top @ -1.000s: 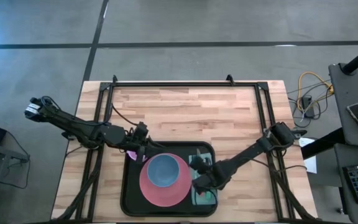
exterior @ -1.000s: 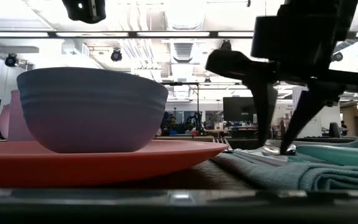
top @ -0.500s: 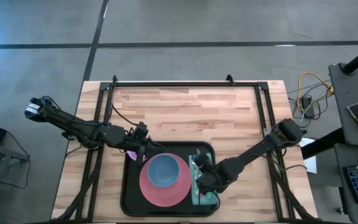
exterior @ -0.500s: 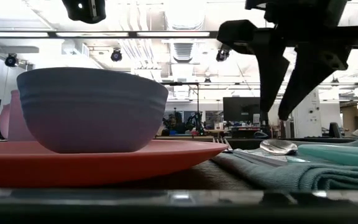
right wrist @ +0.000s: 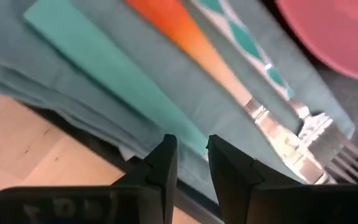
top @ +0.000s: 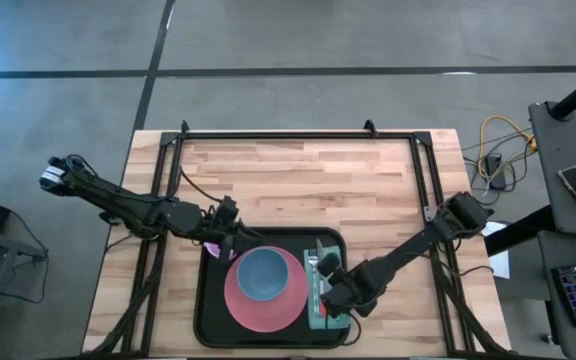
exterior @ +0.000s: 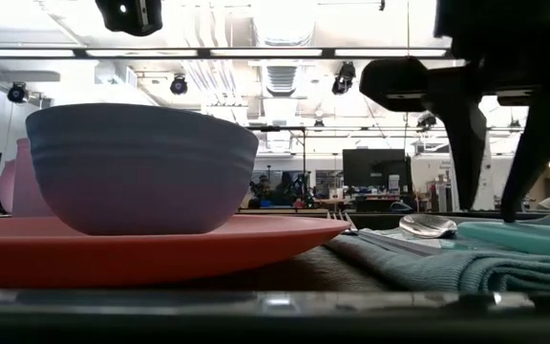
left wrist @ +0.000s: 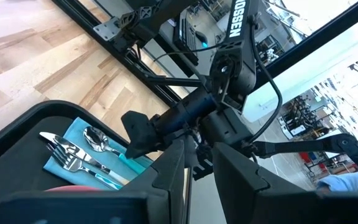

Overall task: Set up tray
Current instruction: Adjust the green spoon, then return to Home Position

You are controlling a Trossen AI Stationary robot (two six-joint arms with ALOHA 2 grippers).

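The black tray (top: 208, 312) carries a pink plate (top: 253, 312) with a blue-grey bowl (top: 263, 273) on it. On the tray's right part, a teal napkin (top: 318, 318) holds a spoon (exterior: 428, 225), a fork (left wrist: 67, 158) and teal and orange handles (right wrist: 104, 59). A pink cup (exterior: 17, 182) stands at the tray's far left corner. My right gripper (top: 331, 292) (exterior: 495, 215) (right wrist: 191, 146) hovers over the napkin, open by a narrow gap and empty. My left gripper (top: 230, 243) (left wrist: 199, 146) hangs raised above the cup, also narrowly open.
The wooden table (top: 308, 180) has free room on its far half, inside a black frame (top: 298, 133). My right arm (top: 408, 250) slants in from the table's right edge, my left arm (top: 128, 205) from the left. The low view shows a room beyond the table.
My right gripper has risen off the spoon on the napkin and drifted toward the table's near edge. The spoon stays lying on the napkin.
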